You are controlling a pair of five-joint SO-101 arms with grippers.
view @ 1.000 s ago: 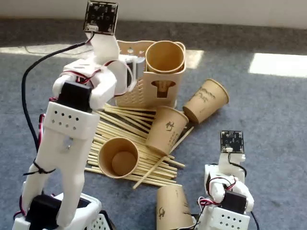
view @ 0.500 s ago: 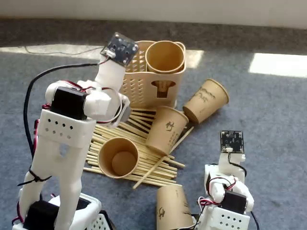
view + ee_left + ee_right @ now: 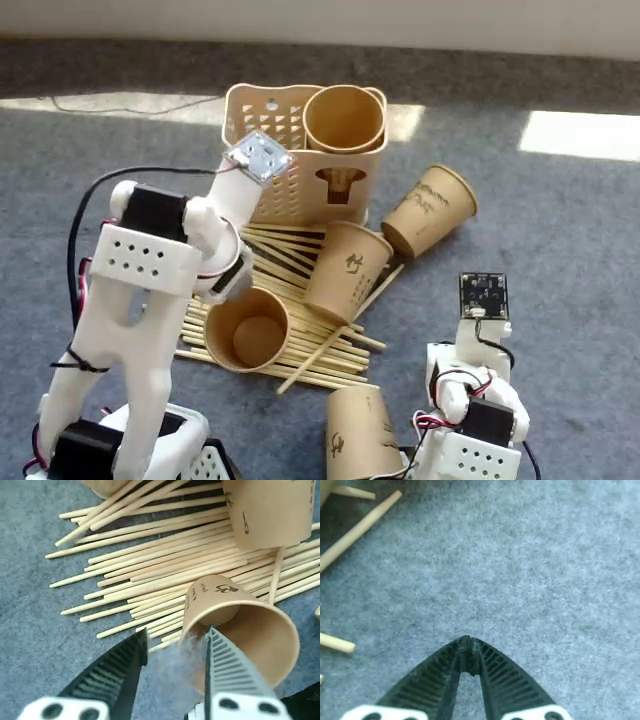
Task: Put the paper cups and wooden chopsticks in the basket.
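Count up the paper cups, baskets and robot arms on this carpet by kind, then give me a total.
Paper cups: 5
Basket: 1
Robot arms: 2
Total: 8, leaving out the chopstick pile, which is too overlapped to count.

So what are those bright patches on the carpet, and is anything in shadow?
High view: sunlight lands in patches on the carpet beside and behind the basket. Right wrist view: a shadow darkens the carpet next to the wooden chopsticks.
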